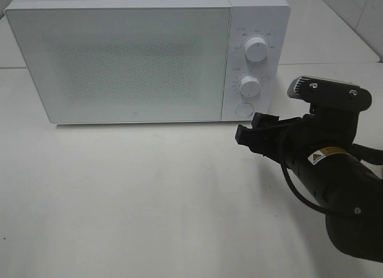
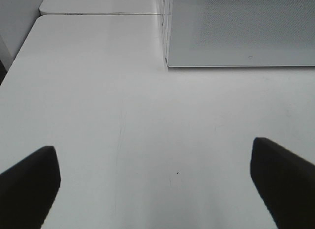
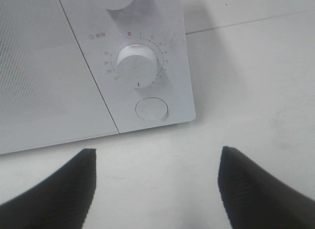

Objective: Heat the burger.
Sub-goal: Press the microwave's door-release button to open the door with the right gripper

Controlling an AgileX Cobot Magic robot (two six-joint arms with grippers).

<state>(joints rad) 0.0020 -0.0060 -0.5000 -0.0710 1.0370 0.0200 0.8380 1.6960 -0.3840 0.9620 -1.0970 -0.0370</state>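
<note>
The burger is out of view in all three views. A white microwave [image 1: 125,57] stands at the back of the table with its door shut, and nothing shows through the door. My right gripper [image 1: 248,128] is open and empty, just in front of the microwave's control panel, below its round door button [image 1: 243,109]. In the right wrist view the gripper [image 3: 157,189] faces that button [image 3: 151,110] and the lower knob [image 3: 139,66]. My left gripper [image 2: 155,184] is open and empty over bare table, with the microwave's left front corner [image 2: 241,27] ahead of it.
The panel carries an upper knob [image 1: 258,49] and a lower knob [image 1: 250,85]. The white table [image 1: 149,194] spreads in front of the microwave. A seam between table tops [image 2: 98,14] runs behind it. The left arm is outside the exterior high view.
</note>
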